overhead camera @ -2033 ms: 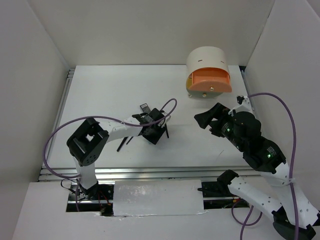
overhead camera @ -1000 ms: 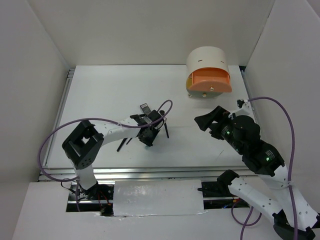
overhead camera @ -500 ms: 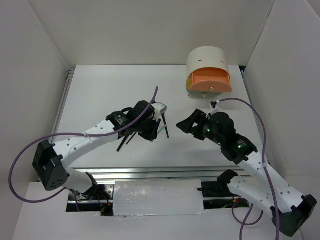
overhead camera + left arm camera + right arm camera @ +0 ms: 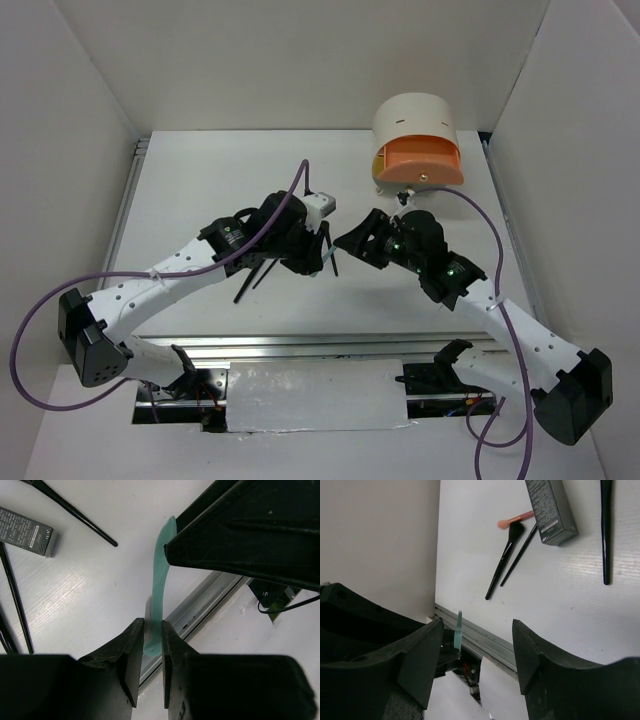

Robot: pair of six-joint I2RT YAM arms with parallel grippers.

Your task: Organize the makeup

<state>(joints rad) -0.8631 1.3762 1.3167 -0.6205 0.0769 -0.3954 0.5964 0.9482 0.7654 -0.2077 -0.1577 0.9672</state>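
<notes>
My left gripper [image 4: 151, 625] is shut on a mint-green stick [image 4: 159, 580] and holds it clear of the white table, as the right wrist view [image 4: 457, 630] also shows. My right gripper [image 4: 477, 650] is open wide, and the stick's free end stands just inside its left finger [image 4: 420, 660]. In the top view the two grippers, left [image 4: 312, 255] and right [image 4: 352, 243], meet at the table's middle. On the table lie a dark grey box [image 4: 550, 510], a coral-pink stick [image 4: 515, 520] and thin black brushes [image 4: 502, 562].
A cream round-topped box [image 4: 413, 120] with an orange drawer front [image 4: 425, 162] stands at the back right. More black brushes [image 4: 245, 285] lie under the left arm. A metal rail [image 4: 300, 345] runs along the table's near edge.
The left arm has stretched right and lifted the mint-green stick off the table. The right arm has swung left, so its open jaws now meet the stick.
</notes>
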